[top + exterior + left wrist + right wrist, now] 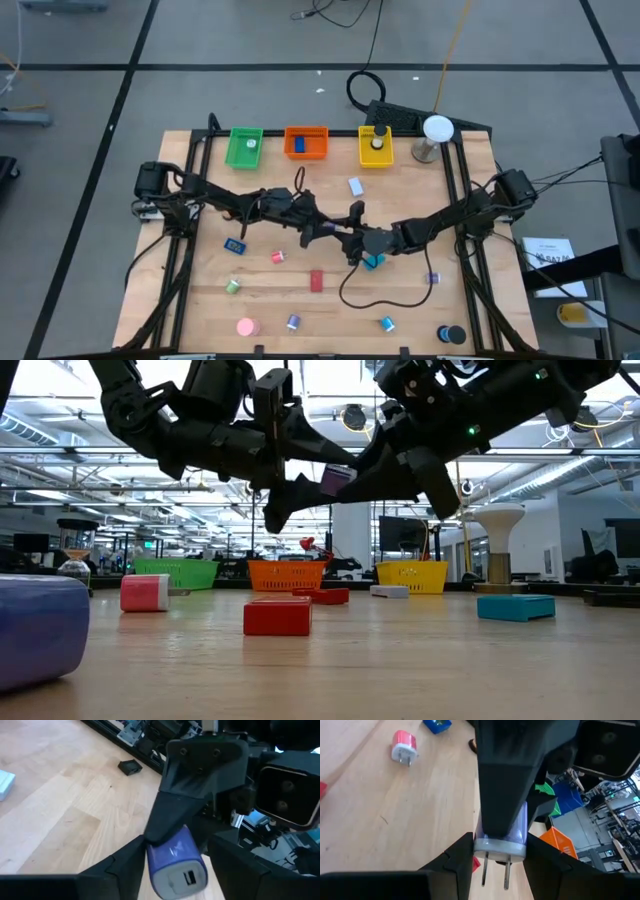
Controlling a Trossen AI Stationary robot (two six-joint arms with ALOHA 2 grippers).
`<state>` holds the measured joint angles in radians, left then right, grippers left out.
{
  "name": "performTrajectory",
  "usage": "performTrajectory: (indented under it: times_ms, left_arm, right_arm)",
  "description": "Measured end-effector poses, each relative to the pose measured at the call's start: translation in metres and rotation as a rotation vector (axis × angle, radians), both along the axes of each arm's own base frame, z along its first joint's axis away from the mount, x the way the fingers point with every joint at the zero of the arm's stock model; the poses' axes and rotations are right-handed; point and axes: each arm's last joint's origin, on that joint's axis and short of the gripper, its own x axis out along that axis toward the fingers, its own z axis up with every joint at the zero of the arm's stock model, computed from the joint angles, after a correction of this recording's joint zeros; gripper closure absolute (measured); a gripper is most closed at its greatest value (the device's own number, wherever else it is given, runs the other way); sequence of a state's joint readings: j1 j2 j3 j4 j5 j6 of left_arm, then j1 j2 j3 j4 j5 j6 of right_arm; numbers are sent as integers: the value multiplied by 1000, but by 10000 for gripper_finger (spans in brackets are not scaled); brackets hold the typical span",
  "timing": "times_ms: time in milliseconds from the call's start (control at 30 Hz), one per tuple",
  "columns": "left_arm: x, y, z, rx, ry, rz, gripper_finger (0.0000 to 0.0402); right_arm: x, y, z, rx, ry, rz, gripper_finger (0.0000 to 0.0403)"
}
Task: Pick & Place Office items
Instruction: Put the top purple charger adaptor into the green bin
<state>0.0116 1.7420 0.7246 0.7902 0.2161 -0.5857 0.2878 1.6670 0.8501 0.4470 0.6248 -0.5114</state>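
A small purple plug adapter point(335, 480) hangs above the table's middle between both grippers. Its two metal prongs point(495, 872) face the right wrist camera and its grey socket end point(182, 879) faces the left wrist camera. My left gripper point(328, 228) and my right gripper point(352, 240) meet tip to tip there, the right one shut on the adapter, the left one still closing around it. Other small pieces lie flat on the wood: a teal block point(372, 262) right under the grippers, a red block point(317, 281), a pink roll point(278, 256), a blue piece point(235, 245), and a red plug point(402, 746). My left gripper has the purple adapter between its two fingers near the socket end point(170, 855), coming level from the table's left. The adapter is lifted clear of the table. My right gripper's finger point(175, 810) lies over its upper face. My right gripper pinches the adapter's body just behind the prong end point(500, 842) between its two fingers, coming level from the table's right. The adapter is clear of the table, prongs pointing back at the wrist. My left gripper's finger point(502, 785) covers its upper face.
Green point(244, 147), orange point(306, 142) and yellow point(376, 146) trays stand along the far edge, with a white ball on a stand point(436, 130) to their right. A black cable loop point(370, 298) lies near the middle. More small pieces sit along the near edge, including a black one point(452, 334).
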Motion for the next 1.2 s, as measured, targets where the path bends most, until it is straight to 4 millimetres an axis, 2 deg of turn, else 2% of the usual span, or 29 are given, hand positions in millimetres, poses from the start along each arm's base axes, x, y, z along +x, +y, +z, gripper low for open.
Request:
performTrajectory:
  times_ms: [200, 400, 533, 667, 767, 933, 1200]
  left_arm:
    - [0, -1, -2, 21, 11, -15, 258]
    - [-3, -1, -1, 90, -50, -38, 260]
    - [-18, -3, -1, 89, -197, -94, 260]
    - [-35, -5, 1, 96, -351, -154, 260]
    - [-39, -6, 0, 97, -371, -163, 260]
    - [-37, -8, 3, 98, -387, -190, 260]
    - [-36, -6, 1, 85, -363, -173, 260]
  right_arm:
    - [0, 0, -1, 0, 6, 0, 259]
    - [-3, 6, 2, -43, -20, -74, 232]
    - [-12, 14, 17, -82, -81, -155, 192]
    - [-14, 18, 27, -9, -128, -75, 148]
    - [-10, 16, 32, 75, -166, 55, 129]
    - [0, 9, 34, 96, -235, 143, 134]
    - [4, 4, 39, 88, -271, 278, 181]
